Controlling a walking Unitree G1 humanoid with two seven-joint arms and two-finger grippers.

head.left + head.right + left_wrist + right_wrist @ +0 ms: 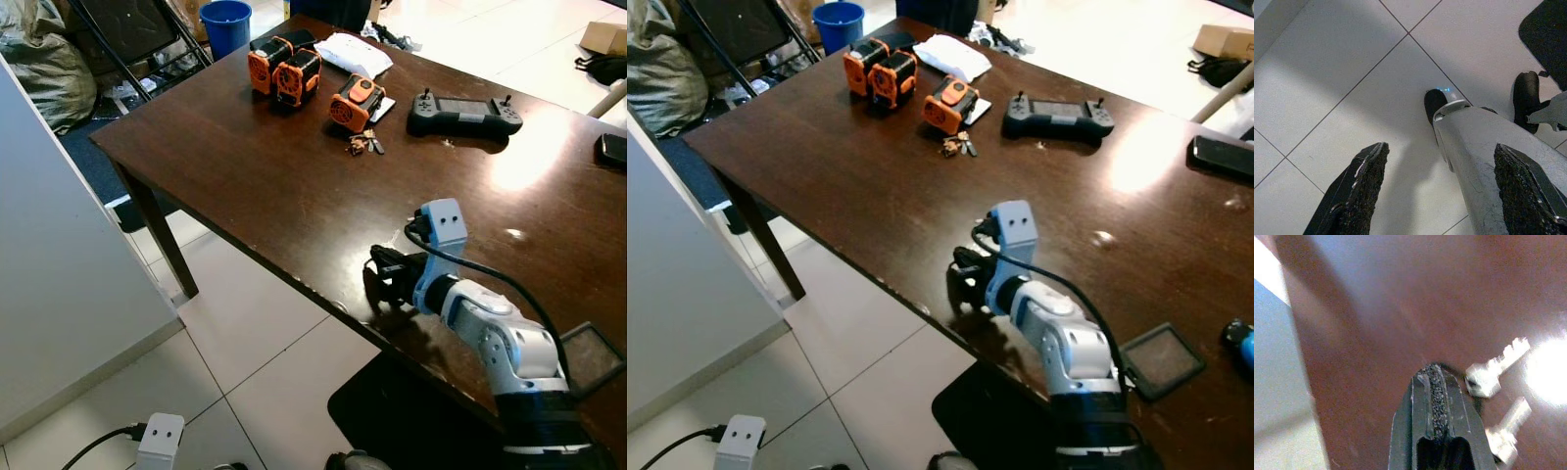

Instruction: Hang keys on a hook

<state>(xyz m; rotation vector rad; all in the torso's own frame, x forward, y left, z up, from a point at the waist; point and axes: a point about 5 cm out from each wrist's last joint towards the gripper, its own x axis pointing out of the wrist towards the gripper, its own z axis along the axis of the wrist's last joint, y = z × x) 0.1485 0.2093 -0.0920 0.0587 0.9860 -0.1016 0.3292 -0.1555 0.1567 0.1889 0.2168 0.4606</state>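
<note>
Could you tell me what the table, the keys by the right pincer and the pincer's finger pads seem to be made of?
Table: dark brown wood or veneer, glossy, since it mirrors the light.
Keys: bright silvery metal with toothed blades.
Fingers of the right pincer: black, probably plastic, their pads with a gritty, rubber-like face.

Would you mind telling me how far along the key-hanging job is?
Pickup looks done: the right gripper is shut, two keys dangling at its tip above the table. Carrying is in hand; hanging them on a hook is left. Left gripper idles open.
</note>
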